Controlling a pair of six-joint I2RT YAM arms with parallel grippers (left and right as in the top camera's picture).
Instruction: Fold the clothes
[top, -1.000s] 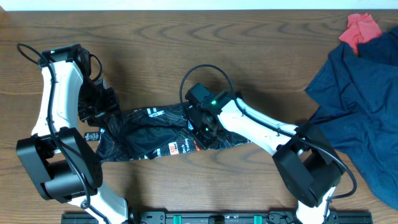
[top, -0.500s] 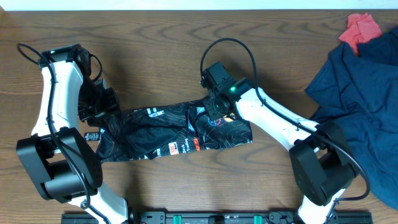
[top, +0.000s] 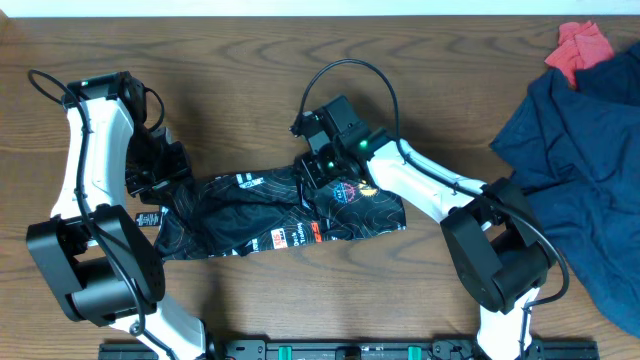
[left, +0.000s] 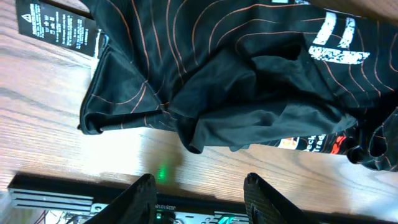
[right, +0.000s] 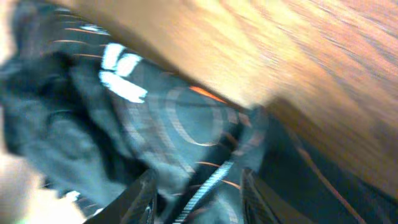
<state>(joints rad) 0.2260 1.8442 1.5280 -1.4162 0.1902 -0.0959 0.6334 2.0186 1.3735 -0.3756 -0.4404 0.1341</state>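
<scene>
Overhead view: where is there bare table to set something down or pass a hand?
Bare wood runs along the far edge, from the left arm to the blue garment, beyond the jersey. A second strip lies nearer than the jersey, between that arm and the right arm. Crowded: the middle, and the right side under the garment.

The jersey (top: 270, 215) in the middle of the tabletop (top: 250, 60) is looking black, with thin orange and white curvy lines running all over it. White letters and orange-red letters are showing on it too. The tabletop is looking brown, with wavy wood lines. A dark blue garment (top: 590, 170) is lying at the right edge. A red cloth (top: 580, 45) is sitting in the far right corner.
</scene>
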